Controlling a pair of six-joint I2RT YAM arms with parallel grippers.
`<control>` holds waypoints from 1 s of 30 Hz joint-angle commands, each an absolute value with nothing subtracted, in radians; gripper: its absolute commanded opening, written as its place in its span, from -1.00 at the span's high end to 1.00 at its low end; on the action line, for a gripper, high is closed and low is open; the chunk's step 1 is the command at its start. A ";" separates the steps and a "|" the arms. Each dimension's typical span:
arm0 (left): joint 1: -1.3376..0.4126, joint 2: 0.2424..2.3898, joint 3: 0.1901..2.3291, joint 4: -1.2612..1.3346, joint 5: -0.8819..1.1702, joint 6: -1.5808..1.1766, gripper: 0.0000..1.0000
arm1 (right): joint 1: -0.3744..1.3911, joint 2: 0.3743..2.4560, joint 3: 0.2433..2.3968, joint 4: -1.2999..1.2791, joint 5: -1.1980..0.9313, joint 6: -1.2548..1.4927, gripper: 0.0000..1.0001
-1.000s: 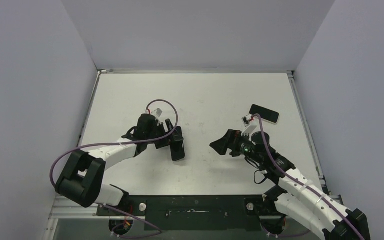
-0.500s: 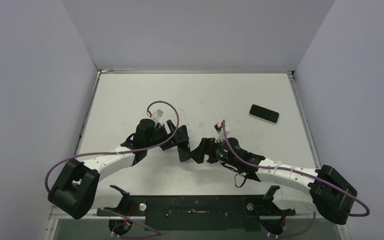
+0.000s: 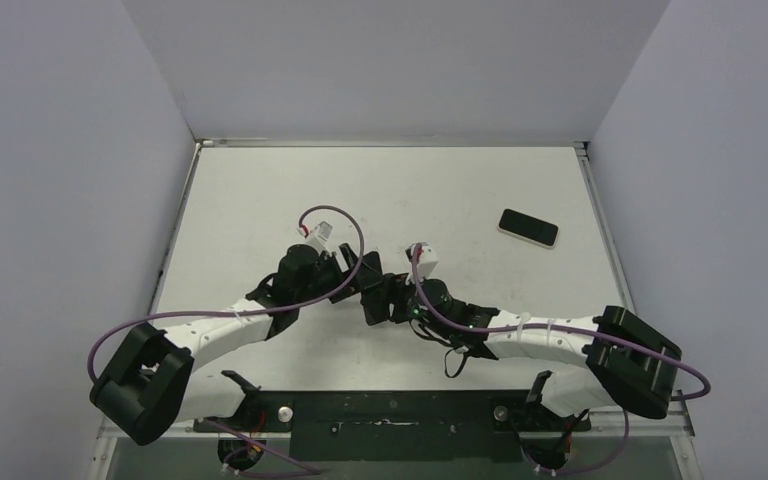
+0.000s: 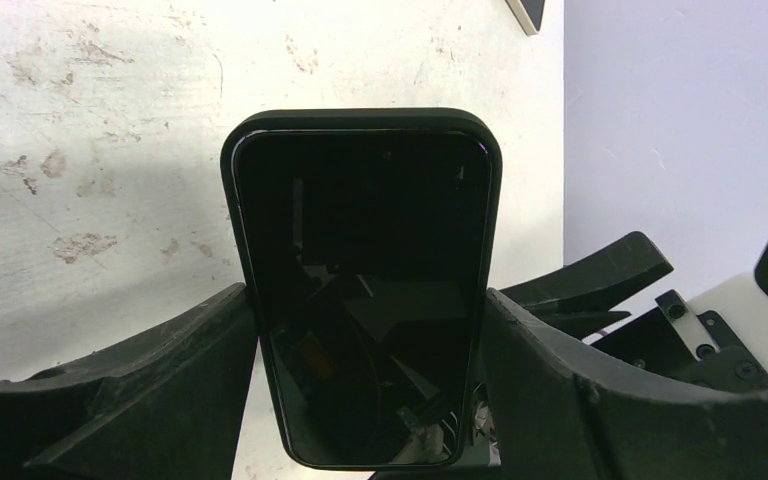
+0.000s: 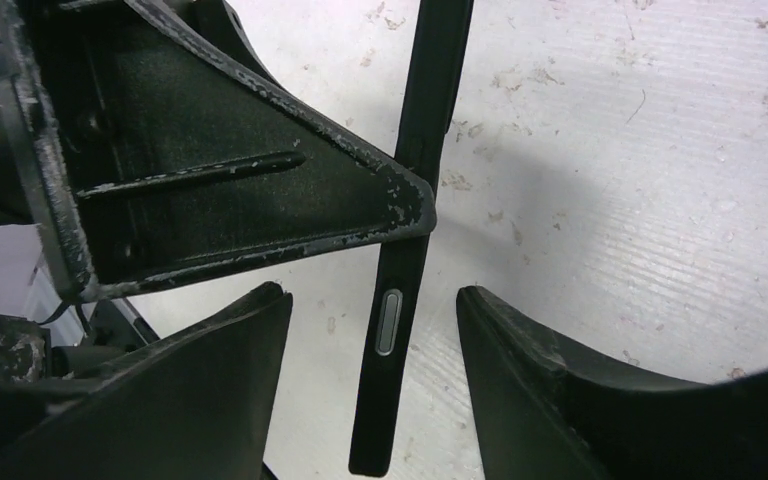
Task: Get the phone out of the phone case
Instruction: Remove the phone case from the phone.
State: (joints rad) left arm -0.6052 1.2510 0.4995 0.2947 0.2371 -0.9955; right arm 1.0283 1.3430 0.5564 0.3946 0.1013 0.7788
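A phone in a black case (image 4: 365, 290) is held off the table, screen towards the left wrist camera. My left gripper (image 4: 365, 385) is shut on its two long sides. From above, the cased phone (image 3: 368, 290) is a dark shape between the two grippers at the table's middle. In the right wrist view it appears edge-on (image 5: 405, 280), with a grey side button (image 5: 388, 322). My right gripper (image 5: 372, 295) is open, one finger on each side of that edge with a gap on both sides. From above, my right gripper (image 3: 385, 300) meets my left gripper (image 3: 355, 278).
A second dark phone with a pale rim (image 3: 528, 227) lies flat at the table's back right; its corner shows in the left wrist view (image 4: 530, 12). Grey walls close in the left, right and back sides. Purple cables loop over both arms.
My right arm has swung left from near the back-right phone to the cased phone, and its jaws now straddle it. My left gripper has kept hold and shifted slightly right.
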 commanded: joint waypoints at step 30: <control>-0.604 0.963 0.442 0.528 0.212 -0.718 -0.94 | 0.712 1.046 0.385 0.741 -0.354 0.688 1.00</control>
